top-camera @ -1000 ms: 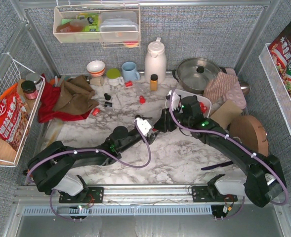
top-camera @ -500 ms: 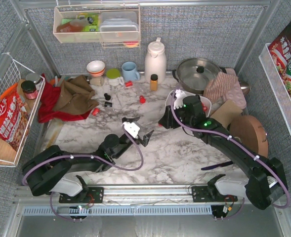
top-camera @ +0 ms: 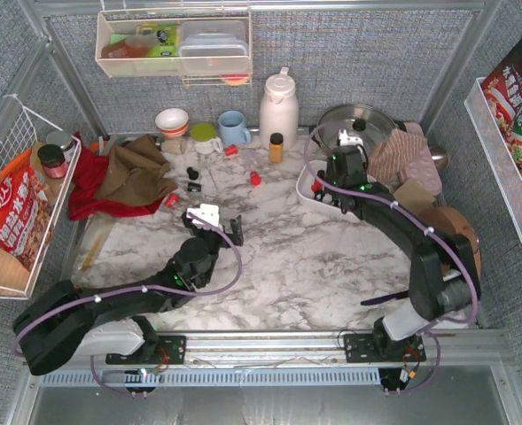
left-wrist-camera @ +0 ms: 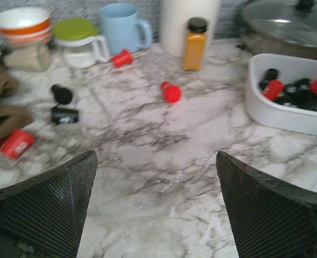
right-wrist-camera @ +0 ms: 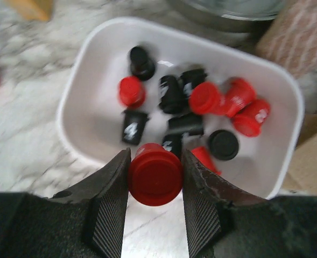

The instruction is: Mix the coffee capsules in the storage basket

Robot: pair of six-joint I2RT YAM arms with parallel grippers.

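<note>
Right pincer [right-wrist-camera: 155, 180] squeezes one bright red plastic coffee pod [right-wrist-camera: 155, 173] just over the small white plastic tray [right-wrist-camera: 85, 102] of blurry red and black pods [right-wrist-camera: 171, 94], hiding its near wall, while the left pincer [left-wrist-camera: 154, 177] gapes wide over the marble desk [left-wrist-camera: 147, 134].

The left arm [top-camera: 145, 297]'s jaws gape wide; the right arm [top-camera: 402, 226]'s jaws clamp a red capsule [right-wrist-camera: 154, 174].
</note>
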